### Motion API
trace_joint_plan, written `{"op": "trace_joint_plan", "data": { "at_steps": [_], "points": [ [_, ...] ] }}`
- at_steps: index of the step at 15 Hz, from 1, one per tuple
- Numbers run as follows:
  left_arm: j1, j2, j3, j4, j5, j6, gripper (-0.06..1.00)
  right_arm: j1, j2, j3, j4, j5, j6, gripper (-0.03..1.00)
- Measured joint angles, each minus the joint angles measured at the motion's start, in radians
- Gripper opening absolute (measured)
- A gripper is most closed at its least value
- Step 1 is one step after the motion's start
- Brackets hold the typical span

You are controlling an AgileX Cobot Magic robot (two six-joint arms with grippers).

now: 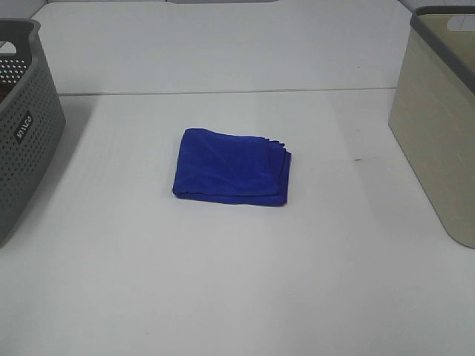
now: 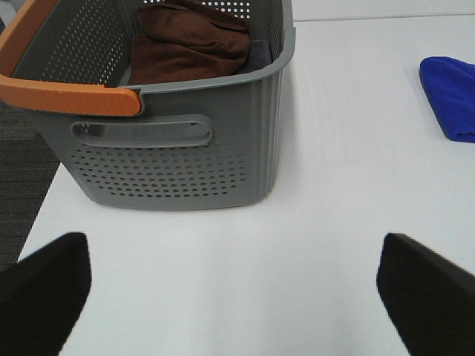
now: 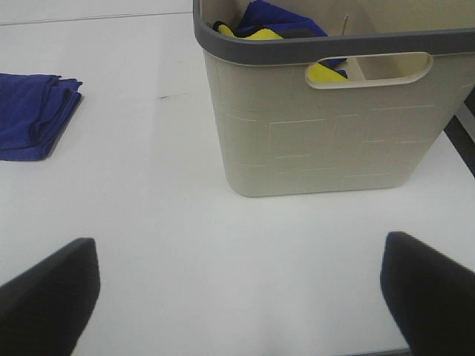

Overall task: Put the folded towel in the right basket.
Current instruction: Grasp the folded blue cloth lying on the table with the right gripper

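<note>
A folded blue towel (image 1: 231, 166) lies flat in the middle of the white table. It also shows in the left wrist view (image 2: 451, 96) and in the right wrist view (image 3: 33, 113). The right basket (image 1: 439, 126) is beige with a grey rim and stands at the table's right edge; the right wrist view shows it (image 3: 326, 126) holding blue and yellow cloth. My left gripper (image 2: 237, 297) is open and empty, facing the grey basket. My right gripper (image 3: 241, 297) is open and empty, facing the beige basket. Neither gripper shows in the high view.
A grey perforated basket (image 1: 22, 119) with an orange handle (image 2: 67, 93) stands at the table's left edge and holds a brown towel (image 2: 189, 41). The white table (image 1: 237, 282) spreads between the baskets.
</note>
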Motion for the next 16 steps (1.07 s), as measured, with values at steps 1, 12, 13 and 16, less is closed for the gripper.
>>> {"op": "trace_joint_plan", "data": {
  "at_steps": [1,12,13,16],
  "points": [
    [0.0,0.0,0.0,0.0,0.0,0.0,0.97,0.0,0.0,0.0,0.0,0.0,0.0,0.98],
    [0.0,0.0,0.0,0.0,0.0,0.0,0.97,0.0,0.0,0.0,0.0,0.0,0.0,0.98],
    [0.0,0.0,0.0,0.0,0.0,0.0,0.97,0.0,0.0,0.0,0.0,0.0,0.0,0.98],
    [0.0,0.0,0.0,0.0,0.0,0.0,0.97,0.0,0.0,0.0,0.0,0.0,0.0,0.98]
  ]
}}
